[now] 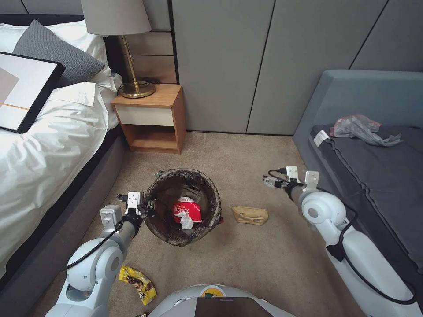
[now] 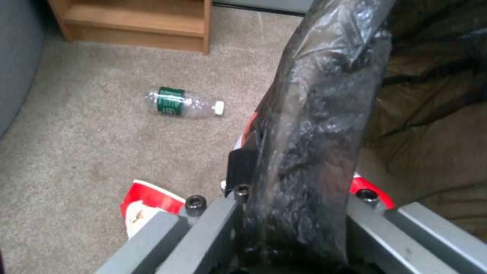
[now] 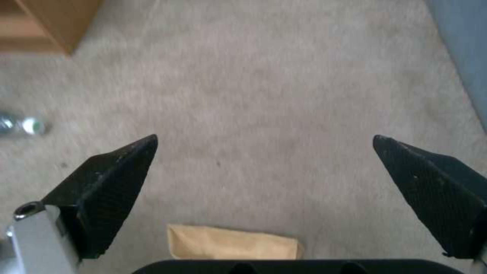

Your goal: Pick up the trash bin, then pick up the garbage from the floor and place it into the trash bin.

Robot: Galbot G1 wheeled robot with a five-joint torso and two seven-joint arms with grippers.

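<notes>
Left claw [image 1: 150, 207] clamped on trash bin [image 1: 183, 207] rim | right claw [image 3: 264, 167] spread above tan paper bag [image 3: 233, 243]

Trash bin [image 1: 183, 207] hides bottle [image 1: 159, 173]; snack wrapper [image 1: 138, 284] beside left arm.

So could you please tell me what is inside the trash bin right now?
Inside the trash bin lie a red-and-white paper cup and a crumpled white tissue on the dark liner. Anything beneath them is covered. The left gripper clamps the rim.
</notes>
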